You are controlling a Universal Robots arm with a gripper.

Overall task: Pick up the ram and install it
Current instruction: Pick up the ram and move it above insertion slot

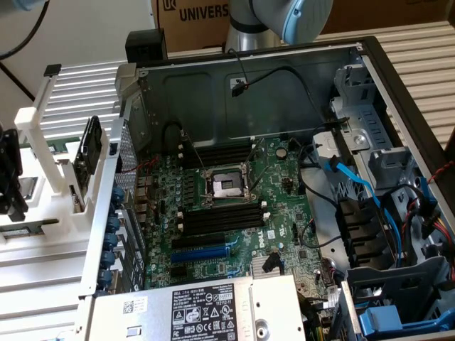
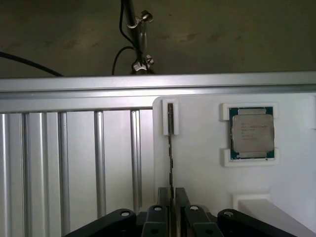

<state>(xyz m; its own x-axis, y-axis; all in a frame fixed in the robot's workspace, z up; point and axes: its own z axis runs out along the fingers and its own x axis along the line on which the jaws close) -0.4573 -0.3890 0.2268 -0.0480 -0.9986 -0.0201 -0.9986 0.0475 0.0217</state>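
Writing first: cardboard box behind the PC case reads "UNIVERS", rest cut off. Black label on the silver power supply starts w/ "DELL"; smaller print unreadable. White barcode sticker sits beside it. Processor chip has printed lines on its lid, too small to read.

Ram: thin green stick seen edge-on, standing in a slot of the white plastic holder, far end seated in a raised white notch. Its near end lines up w/ the middle of the black tool, which sits right at it. Can't tell whether the tool is spread or pinching the stick. Chip is square w/ a dull silver lid & green rim, held by white brackets, near the ram but apart.

Holder lies on a ribbed aluminium counter w/ smooth parallel grooves; a flat alu rail runs across its edge. Beyond: dark surface, black cable, metal clip.

Ext view: case lies open, grey steel walls. Green motherboard carries a metal-framed socket, long black memory slots on both sides of it, a blue slot & a finned silver heatsink. Blue & black cables crowd the drive bays on the exterior view's right. Grey-blue arm joint rises behind the case. White rack stands on the exterior view's left.
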